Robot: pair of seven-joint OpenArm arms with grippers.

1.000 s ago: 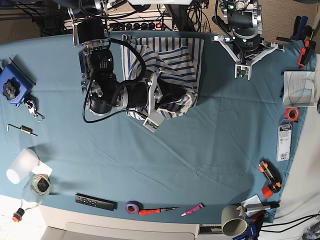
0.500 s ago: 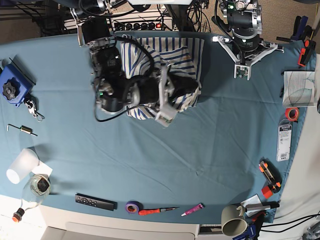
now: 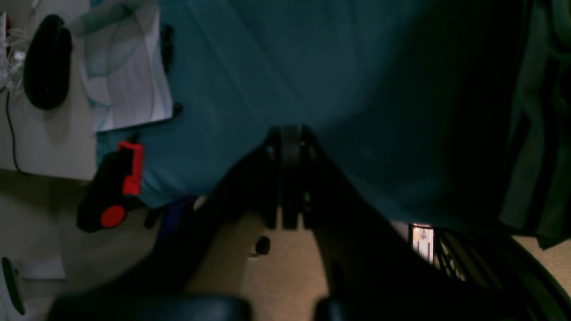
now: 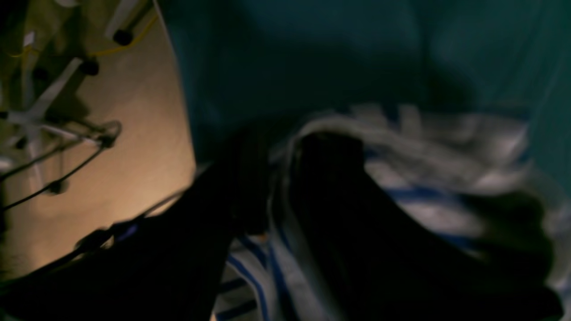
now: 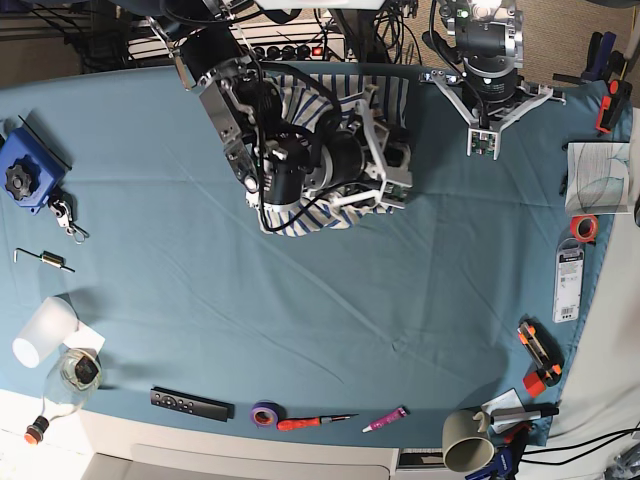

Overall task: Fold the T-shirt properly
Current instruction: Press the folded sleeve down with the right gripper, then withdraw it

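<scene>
**Editor:** Where is the shirt at this moment?

**Robot:** The T-shirt lies bunched in a striped heap at the far edge of the table, on the teal cloth. My right arm reaches across it, and my right fingers sit over the heap's side nearest my other arm. From my right wrist, striped cloth fills the space around the two dark fingers, which stand apart with a fold of fabric running between them. The view is blurred, so I cannot tell whether they are pinching that fold or merely straddling it.

**Editor:** And the left?

**Robot:** My left fingers hang over bare teal cloth beside the shirt, apart from it. From that wrist they appear pressed together, closed on nothing.

**Editor:** What else is on the table?

**Robot:** A remote, a roll of purple tape and a red-handled screwdriver line the near edge, a mug stands at one near corner, and a blue block sits at the side.
</scene>
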